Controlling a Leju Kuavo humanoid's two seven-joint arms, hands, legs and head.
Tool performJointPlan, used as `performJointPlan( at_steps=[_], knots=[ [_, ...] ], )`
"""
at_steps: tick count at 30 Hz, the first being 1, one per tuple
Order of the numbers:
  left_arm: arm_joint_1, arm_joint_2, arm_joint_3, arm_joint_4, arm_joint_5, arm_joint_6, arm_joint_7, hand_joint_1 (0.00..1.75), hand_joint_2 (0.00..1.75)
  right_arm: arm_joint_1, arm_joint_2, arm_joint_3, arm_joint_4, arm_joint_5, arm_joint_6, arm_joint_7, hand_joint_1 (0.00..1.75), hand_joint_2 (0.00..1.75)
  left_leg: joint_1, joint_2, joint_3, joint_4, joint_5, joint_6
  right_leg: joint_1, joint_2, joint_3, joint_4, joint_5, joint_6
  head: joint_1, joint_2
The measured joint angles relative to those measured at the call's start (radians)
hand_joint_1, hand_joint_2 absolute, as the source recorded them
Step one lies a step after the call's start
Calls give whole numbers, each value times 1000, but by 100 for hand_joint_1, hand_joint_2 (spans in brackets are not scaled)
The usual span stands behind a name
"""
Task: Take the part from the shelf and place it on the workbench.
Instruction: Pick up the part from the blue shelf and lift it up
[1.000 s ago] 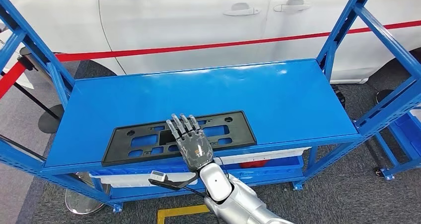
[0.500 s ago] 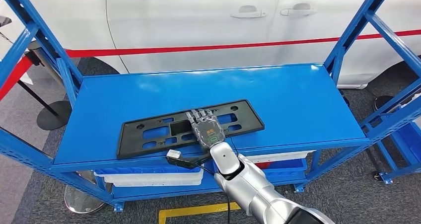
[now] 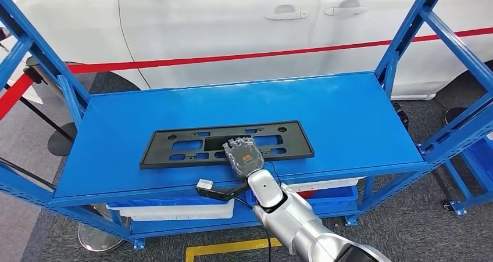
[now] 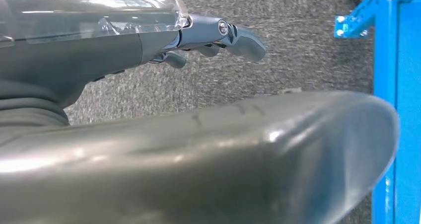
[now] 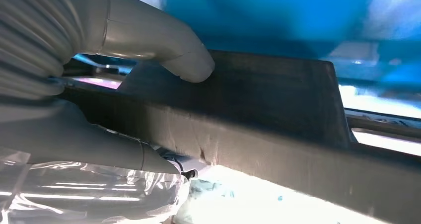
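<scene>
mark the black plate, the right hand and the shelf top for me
black plate (image 3: 174, 146): head view, flat left part between its cutouts.
right hand (image 3: 244, 155): head view, back of the hand.
shelf top (image 3: 343, 117): head view, bare blue surface to the right.

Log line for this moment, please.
stage: grasping | right hand: grips black part at near edge | part: near edge raised off blue shelf | left hand: idle

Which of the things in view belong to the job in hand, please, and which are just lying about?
Job:
- black part
- blue shelf
- right hand, gripping the part's near edge

Lying about:
- white car
- red barrier tape
- white bin on the lower level
</scene>
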Motion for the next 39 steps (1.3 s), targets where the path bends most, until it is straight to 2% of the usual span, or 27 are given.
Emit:
performJointPlan(
  at_steps=[1,3,4,6,8,10,11,13,14,15,16,17,18,20,21,24,25,26,29,30,31,32,33,34,36,37,39],
  knots=[
    [2,0,0,0,8,1,0,0,0,9,0,-8,-5,-21,-19,-20,175,175,1,0,8,-20,23,-2,0,1,1,2,-2,1,0,0],
    [3,0,0,1,26,4,-1,0,0,30,2,-33,-32,-98,-64,-84,175,175,3,2,63,-139,89,-2,-1,3,3,11,-9,7,0,0],
    [3,-1,0,1,36,6,-2,0,0,43,3,-48,-56,-164,-83,-138,175,175,3,2,89,-195,109,1,0,5,2,17,-14,12,0,0],
    [5,-2,0,2,62,8,-9,0,0,86,7,-86,-147,-390,-87,-308,175,175,0,0,112,-240,114,12,4,7,1,23,-18,23,0,0],
    [9,-6,0,2,95,10,-23,0,0,156,9,-116,-326,-773,-32,-510,175,175,0,-2,114,-243,115,26,6,8,5,21,-19,33,0,0],
    [14,-10,0,2,125,11,-34,0,0,224,2,-124,-561,-1257,45,-617,175,175,4,-1,118,-248,118,38,4,7,-2,45,-41,45,0,0],
    [16,-12,0,2,138,11,-37,0,0,255,-7,-124,-685,-1503,75,-630,175,175,5,-2,118,-250,120,44,2,6,-18,85,-67,50,1,0],
    [19,-15,-2,4,159,12,-37,0,0,314,-34,-129,-920,-1905,112,-637,175,175,3,-3,113,-250,121,53,-1,6,-78,210,-135,59,2,0],
    [22,-15,-2,5,167,12,-36,0,0,338,-49,-135,-1016,-2024,121,-641,175,175,1,-4,111,-250,121,55,-2,6,-106,267,-158,61,2,0],
    [26,-17,-3,6,176,12,-34,0,0,360,-65,-144,-1105,-2089,128,-648,175,175,-1,-4,110,-249,121,55,-3,6,-121,295,-162,61,2,0],
    [29,-18,-4,6,186,12,-33,0,0,378,-80,-153,-1184,-2102,133,-658,175,175,-2,-3,109,-249,121,55,-3,6,-117,288,-148,60,2,0],
    [31,-20,-4,7,196,13,-33,0,0,397,-91,-161,-1256,-2059,135,-671,175,175,-3,-3,110,-249,121,54,-2,5,-92,240,-117,57,2,0],
    [31,-23,-4,7,204,16,-33,0,0,416,-101,-170,-1321,-1976,134,-686,175,175,-4,-3,111,-249,120,53,-2,5,-55,169,-81,53,2,0],
    [29,-29,-4,8,219,26,-30,0,0,454,-118,-183,-1419,-1790,122,-721,175,175,-8,-3,113,-248,117,47,3,6,6,50,-40,45,2,0],
    [28,-32,-4,8,227,32,-28,0,0,475,-126,-188,-1456,-1730,113,-737,175,175,-9,-3,114,-248,116,42,5,6,19,25,-36,40,2,0],
    [28,-39,-2,9,252,42,-19,0,0,547,-145,-196,-1529,-1671,94,-774,175,175,-10,-2,119,-249,113,26,6,4,24,13,-34,24,2,0],
    [28,-40,-1,9,257,44,-18,0,0,570,-151,-197,-1544,-1665,94,-783,175,175,-10,-2,115,-237,100,21,3,3,25,9,-30,17,1,0],
    [28,-42,0,9,261,45,-17,0,0,593,-156,-198,-1555,-1657,96,-792,175,175,-9,-1,104,-205,74,17,1,1,26,6,-26,11,1,0],
    [29,-47,1,9,273,46,-20,0,0,661,-172,-199,-1571,-1625,100,-819,175,175,-8,-1,37,-30,-33,10,1,-4,18,6,-23,4,0,0],
    [29,-48,1,9,276,47,-20,0,0,680,-177,-199,-1573,-1616,100,-826,175,175,-8,-1,21,14,-52,9,3,-5,16,8,-22,3,0,0],
    [30,-49,2,10,279,49,-20,0,0,698,-180,-199,-1573,-1609,101,-833,175,175,-8,-1,18,31,-55,9,3,-5,13,10,-22,3,0,0],
    [31,-49,2,10,281,51,-20,0,0,714,-183,-199,-1573,-1603,102,-838,175,175,-8,-1,30,18,-43,11,4,-5,11,12,-22,3,0,0],
    [32,-50,2,10,283,52,-20,0,0,731,-185,-200,-1573,-1599,105,-842,175,175,-9,-1,57,-25,-20,14,5,-5,9,15,-22,3,0,0],
    [32,-50,2,10,286,54,-20,0,0,751,-187,-200,-1574,-1596,111,-846,175,175,-10,-1,96,-89,10,20,7,-4,7,18,-21,3,0,0],
    [31,-51,2,11,291,55,-19,0,0,791,-189,-205,-1577,-1598,132,-849,175,175,-17,0,165,-214,49,34,9,-5,5,23,-20,8,1,0],
    [31,-52,2,11,294,56,-18,0,0,810,-189,-210,-1579,-1601,146,-850,175,175,-20,0,180,-246,58,39,9,-6,4,24,-18,12,1,0],
    [31,-54,2,12,301,56,-17,0,0,845,-189,-225,-1584,-1604,173,-851,175,175,-25,0,181,-260,67,46,7,-7,3,23,-11,24,1,0]
  ],
)
